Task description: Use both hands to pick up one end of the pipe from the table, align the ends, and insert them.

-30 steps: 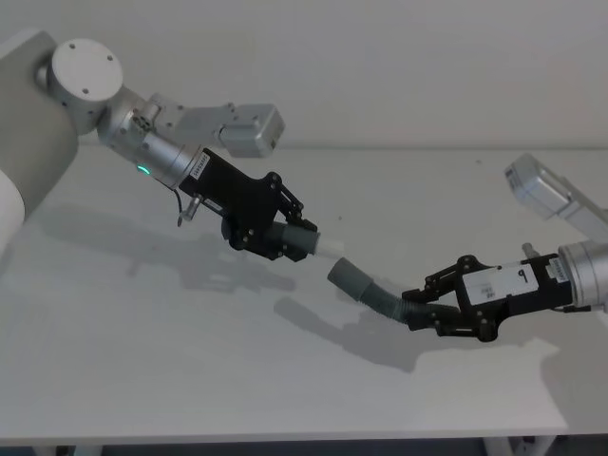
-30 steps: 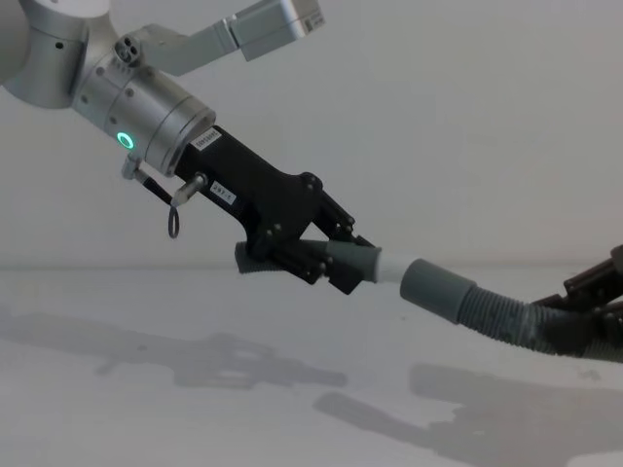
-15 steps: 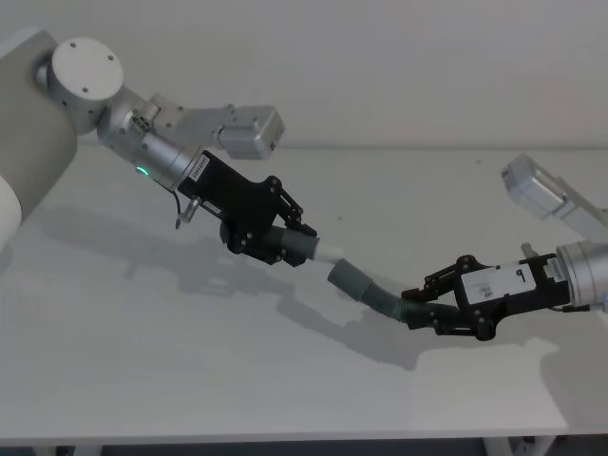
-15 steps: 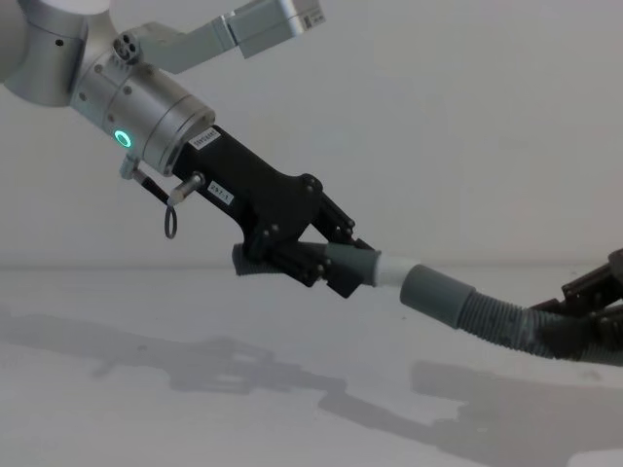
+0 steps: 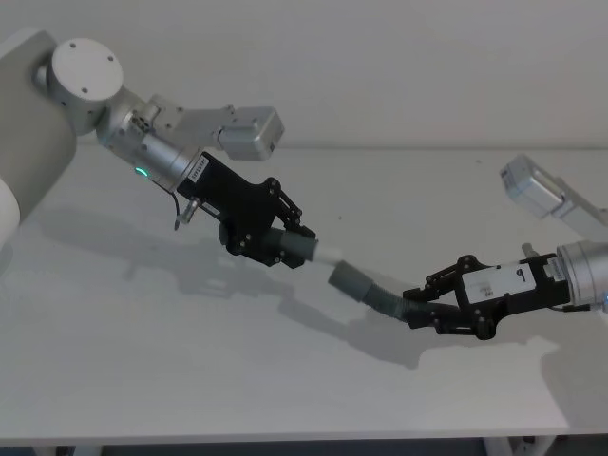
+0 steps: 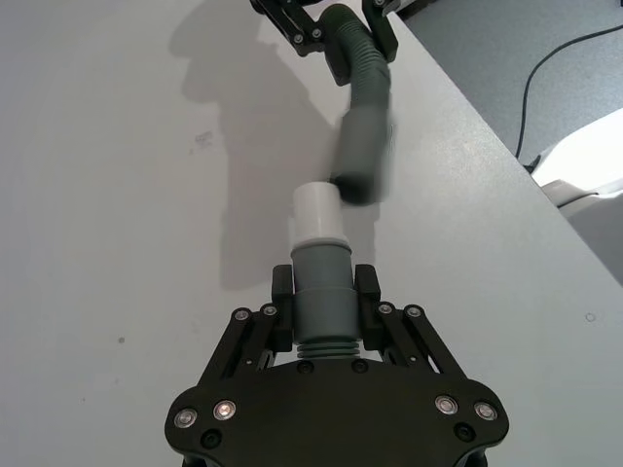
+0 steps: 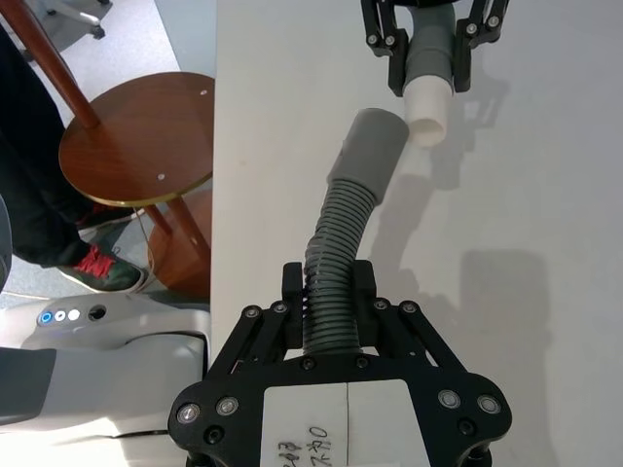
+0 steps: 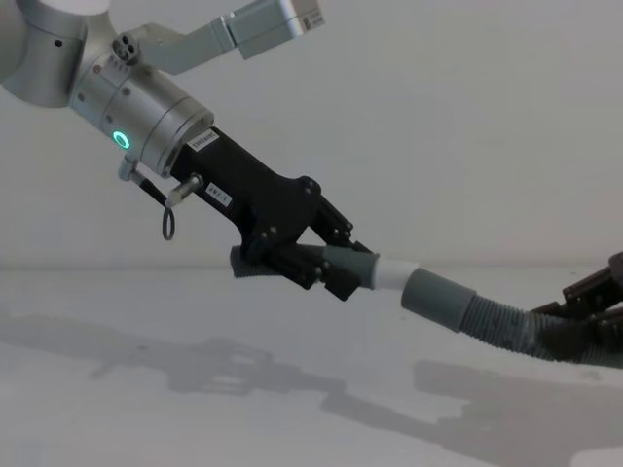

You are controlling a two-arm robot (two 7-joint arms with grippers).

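While both pieces hang above the matte white table, the left gripper clenches the smooth grey cuff of 1 hose, whose whitish tip sits just beside the wider cuff of the other hose, slightly off line. The right gripper clamps that piece on its ribbed, bent middle. Beyond the table edge stand a round wooden stool and a pale grey wall.

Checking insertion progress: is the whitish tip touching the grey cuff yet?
Cannot tell. In the right wrist view the whitish tip sits beside the grey cuff, not plainly in contact.
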